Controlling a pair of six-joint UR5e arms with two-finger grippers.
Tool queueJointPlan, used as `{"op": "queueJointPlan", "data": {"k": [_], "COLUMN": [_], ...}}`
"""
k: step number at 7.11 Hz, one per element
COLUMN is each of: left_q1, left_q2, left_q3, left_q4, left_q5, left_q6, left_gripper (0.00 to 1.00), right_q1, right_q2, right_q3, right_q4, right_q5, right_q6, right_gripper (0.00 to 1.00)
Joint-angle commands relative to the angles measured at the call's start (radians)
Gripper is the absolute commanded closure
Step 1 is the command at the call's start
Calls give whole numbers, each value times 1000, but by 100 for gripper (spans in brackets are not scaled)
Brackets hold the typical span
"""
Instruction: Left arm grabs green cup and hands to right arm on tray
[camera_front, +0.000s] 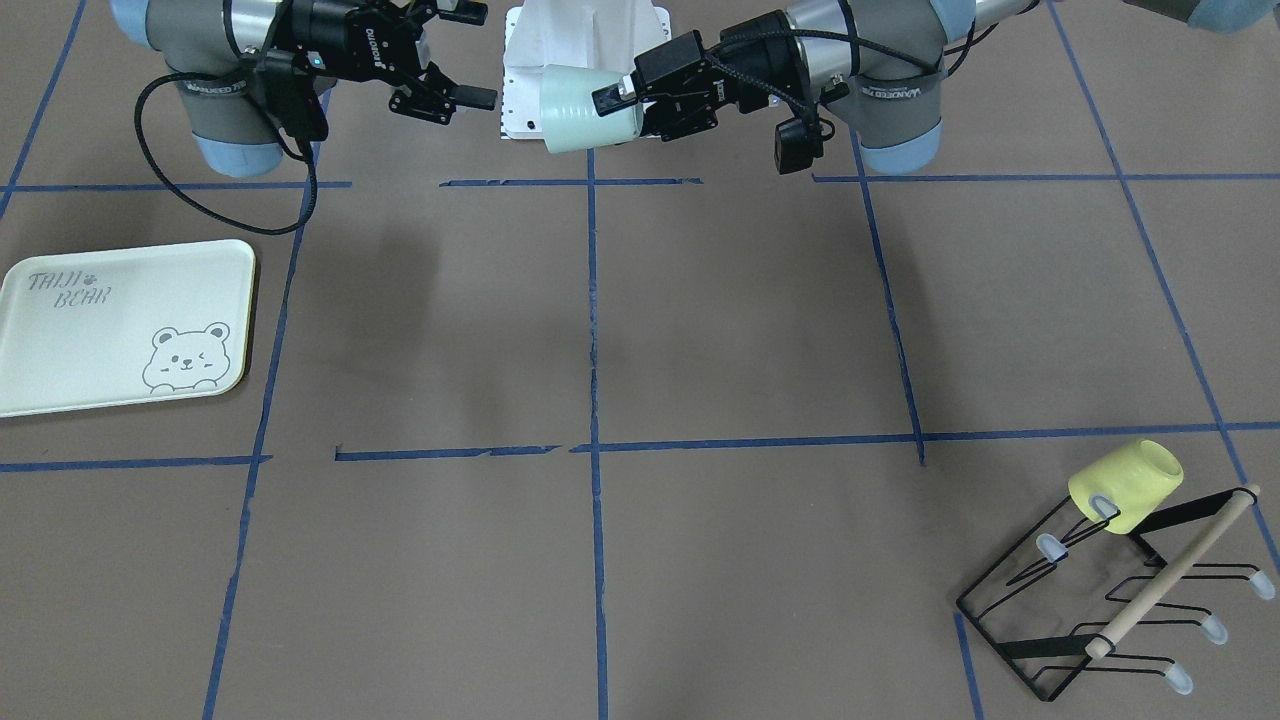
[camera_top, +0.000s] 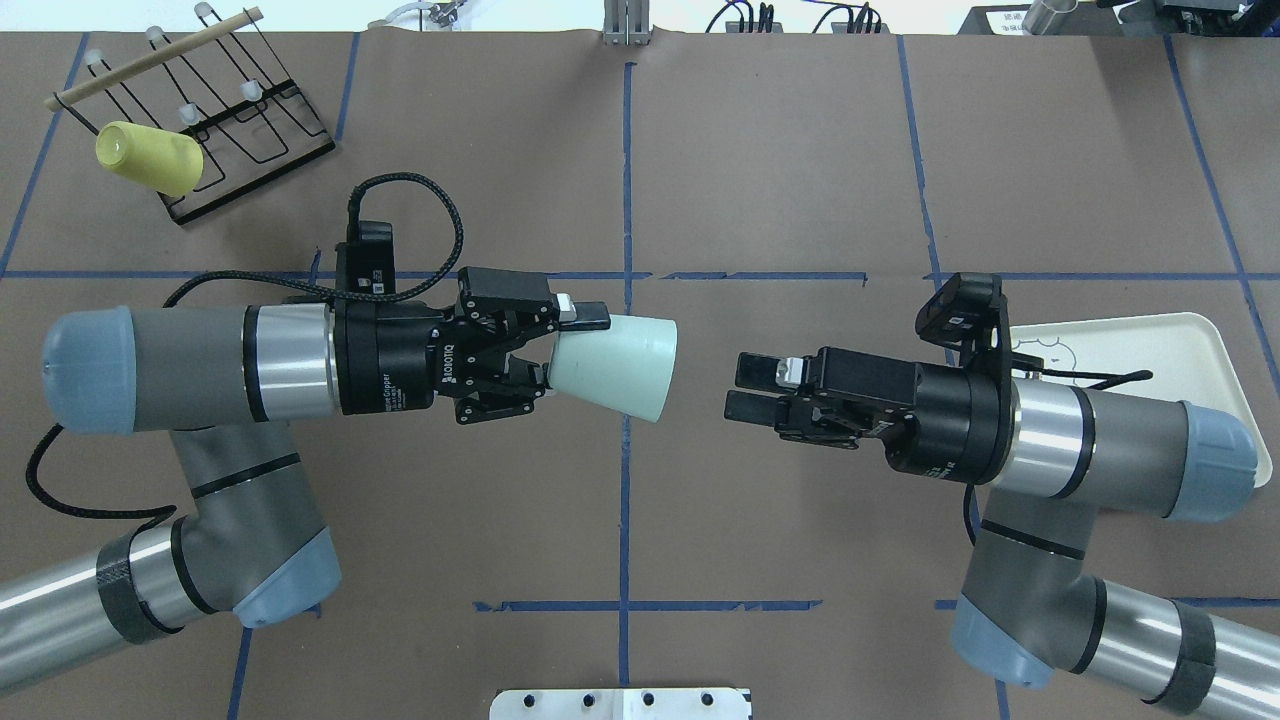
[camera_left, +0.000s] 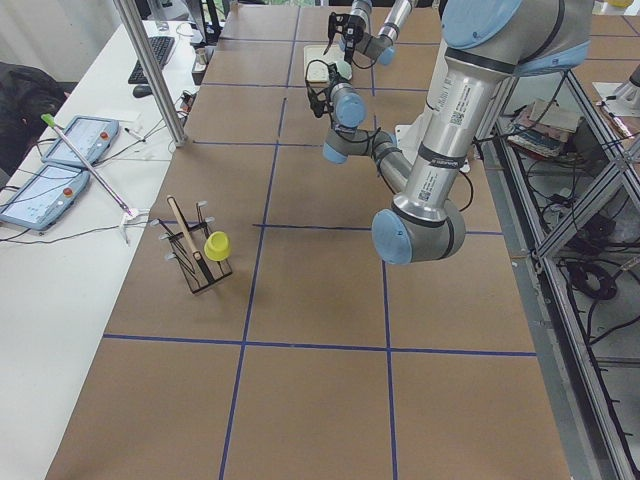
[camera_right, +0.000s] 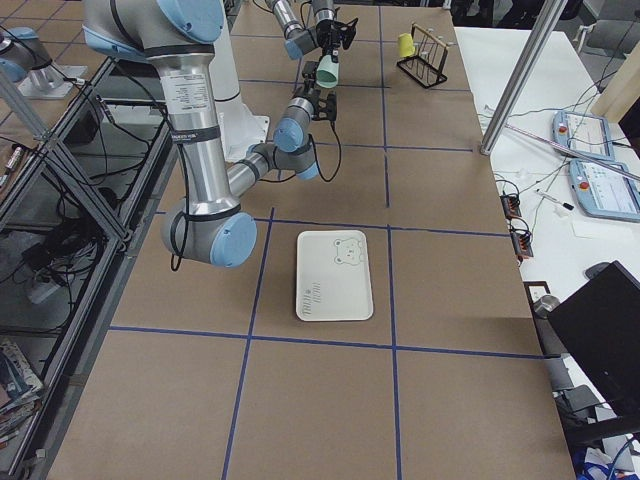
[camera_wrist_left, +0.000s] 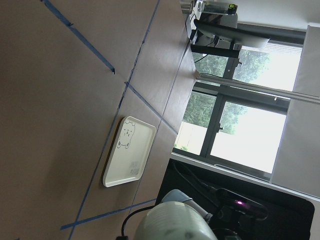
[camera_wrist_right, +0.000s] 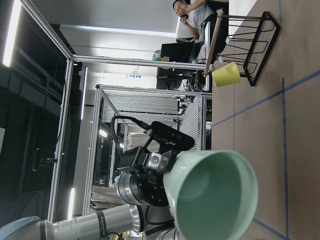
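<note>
My left gripper (camera_top: 560, 350) is shut on the narrow base of the pale mint-green cup (camera_top: 615, 365) and holds it sideways in the air, its open mouth toward the right arm. The cup also shows in the front view (camera_front: 585, 108) and in the right wrist view (camera_wrist_right: 212, 197), mouth on. My right gripper (camera_top: 750, 390) is open and empty, level with the cup, a short gap from its rim. In the front view the right gripper (camera_front: 470, 55) is on the left and the left gripper (camera_front: 625, 100) on the right. The cream tray (camera_front: 120, 325) with the bear drawing lies flat on the table below the right arm.
A black wire cup rack (camera_top: 215, 135) with a wooden rod stands at the far left corner and holds a yellow cup (camera_top: 150, 158). The white robot base (camera_front: 585, 45) is behind the grippers. Blue tape lines cross the brown table.
</note>
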Motion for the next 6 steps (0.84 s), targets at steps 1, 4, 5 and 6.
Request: {"op": "queueJointPlan", "data": {"k": [1,4,5,6], "left_q1": [2,13,14,22], "left_q2": [-7,-5,-5,-5], "left_q3": [0,3,3,3], "left_q4": [-6,-4,-6,-6], "left_q5": [4,4,3,3], "left_q6": [-23,-23,-23,-23], "left_gripper": [81,81,81,81], "right_q1": [-19,-19,-19,-19], "right_q2": [39,48,47,48], "right_q3": [-8,-10,-11,-11], "right_q4": [-10,-10,-9,-18], "right_q5": [-31,-48,-72,-88], "right_q6": [1,1,1,1], "right_gripper": [0,0,0,1]}}
